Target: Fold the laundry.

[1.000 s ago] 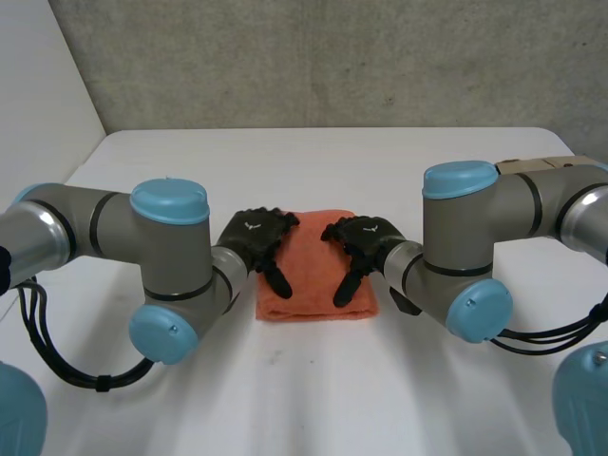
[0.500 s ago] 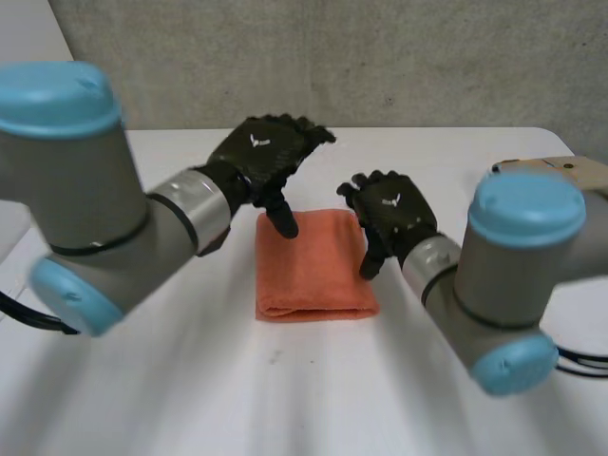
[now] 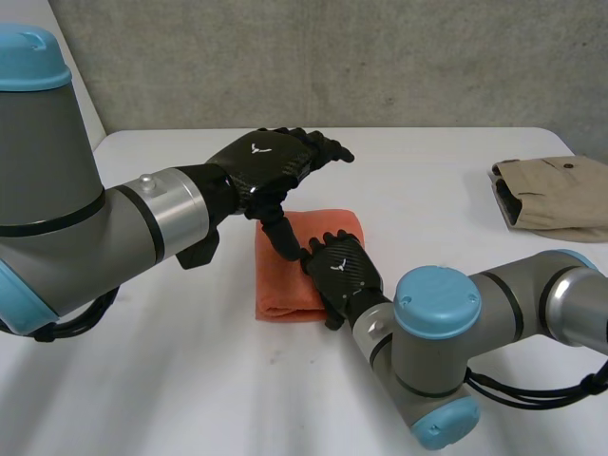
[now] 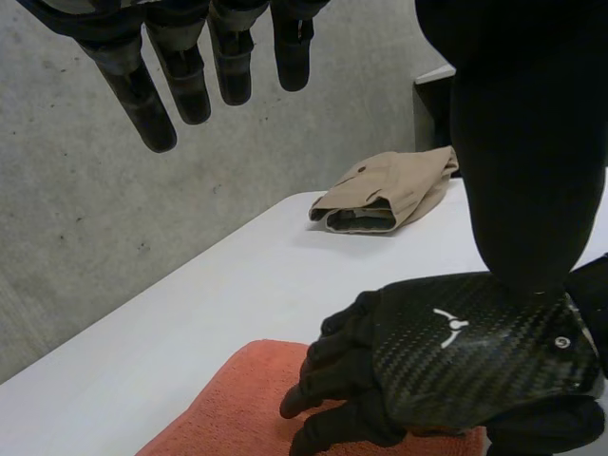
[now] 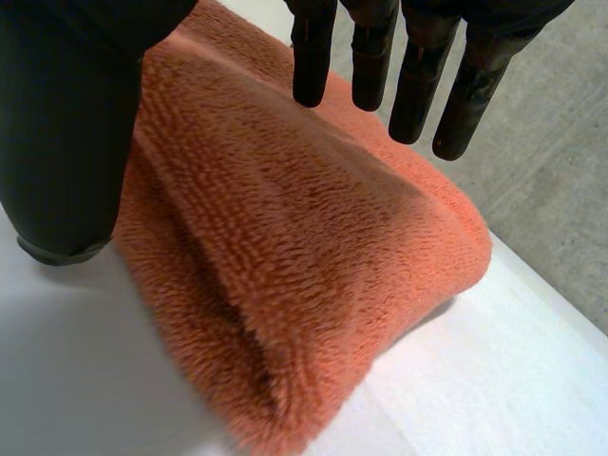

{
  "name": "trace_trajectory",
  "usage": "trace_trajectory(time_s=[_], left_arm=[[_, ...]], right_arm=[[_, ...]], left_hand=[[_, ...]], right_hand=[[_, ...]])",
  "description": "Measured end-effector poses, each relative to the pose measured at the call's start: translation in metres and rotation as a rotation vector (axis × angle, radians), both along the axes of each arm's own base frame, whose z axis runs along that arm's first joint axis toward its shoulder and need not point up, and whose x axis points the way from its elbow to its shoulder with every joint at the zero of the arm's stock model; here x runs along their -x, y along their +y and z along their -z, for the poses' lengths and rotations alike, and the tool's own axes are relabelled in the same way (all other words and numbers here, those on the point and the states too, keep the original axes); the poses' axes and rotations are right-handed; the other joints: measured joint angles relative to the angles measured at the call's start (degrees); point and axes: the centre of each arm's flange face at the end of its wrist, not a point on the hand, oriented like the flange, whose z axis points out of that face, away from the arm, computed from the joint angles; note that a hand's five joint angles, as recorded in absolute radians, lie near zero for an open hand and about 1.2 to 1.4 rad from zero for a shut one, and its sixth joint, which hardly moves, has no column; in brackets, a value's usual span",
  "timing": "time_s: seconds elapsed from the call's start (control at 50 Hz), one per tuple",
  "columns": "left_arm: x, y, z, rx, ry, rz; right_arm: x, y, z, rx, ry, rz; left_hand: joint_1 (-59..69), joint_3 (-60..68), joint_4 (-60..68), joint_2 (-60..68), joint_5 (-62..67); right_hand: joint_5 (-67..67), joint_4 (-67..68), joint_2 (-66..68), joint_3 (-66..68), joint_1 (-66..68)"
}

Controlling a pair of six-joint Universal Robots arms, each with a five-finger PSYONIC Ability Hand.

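The right hand [image 3: 342, 275] is laid over the orange towel [image 3: 281, 285] with its fingers straight and slightly apart, and nothing is pinched. In the right wrist view the fingers [image 5: 313, 47] are seen stretched out above the pile, with the thumb held just beside the cloth's edge.

The towel [image 5: 304, 247] is folded into a thick pad and lies flat on the white table [image 3: 190, 380], partly under the right palm and below the left hand. It is judged to be light, soft and limp, with a fluffy pile that should grip well against the fingers. If lifted by one point it can be expected to sag, and the stacked layers may slide apart. Hold is best taken at the rounded folded edge or at two corners, with all layers pinched together. Pressing flat should need little force.

The left hand [image 3: 266, 163] is held raised above the towel's far edge. Its fingers [image 4: 233, 66] are straight and spread, the thumb is pointed down toward the cloth, and nothing is held. The right hand [image 4: 465, 351] is seen beneath it, resting on the towel [image 4: 237, 399]. The right arm is bent sharply, so that the forearm reaches in from the near side.

A folded beige garment [image 3: 551, 195] lies well apart from both hands, out beyond the right arm.
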Motion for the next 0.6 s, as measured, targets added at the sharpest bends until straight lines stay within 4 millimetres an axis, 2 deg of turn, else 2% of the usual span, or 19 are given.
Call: trace_trajectory(time_s=[0.32,0.48,0.5,0.54,0.6], left_arm=[[-0.001,-0.002,0.0,-0.025,0.025,-0.012],[0.0,-0.001,0.0,-0.031,0.027,-0.011],[0.0,-0.001,0.0,-0.031,0.027,-0.01],[0.0,-0.001,0.0,-0.031,0.027,-0.01],[0.0,-0.001,0.0,-0.031,0.027,-0.01]], right_arm=[[-0.014,-0.018,0.003,0.036,-0.022,0.002],[-0.021,-0.026,0.006,0.047,-0.028,0.001],[-0.023,-0.028,0.005,0.052,-0.032,0.001],[-0.023,-0.029,0.005,0.055,-0.034,0.001],[-0.026,-0.034,0.0,0.07,-0.047,0.003]], left_hand=[[0.0,0.0,0.0,0.0,0.0],[0.0,0.0,0.0,0.0,0.0],[0.0,0.0,0.0,0.0,0.0],[0.0,0.0,0.0,0.0,0.0],[0.0,0.0,0.0,0.0,0.0]], right_hand=[[3.5,4.3,4.3,4.2,3.8],[14.6,19.6,20.4,19.7,16.7],[22.1,26.7,27.4,26.6,21.0],[22.4,27.0,27.7,27.0,21.4],[32.8,37.0,37.1,36.8,28.1]])
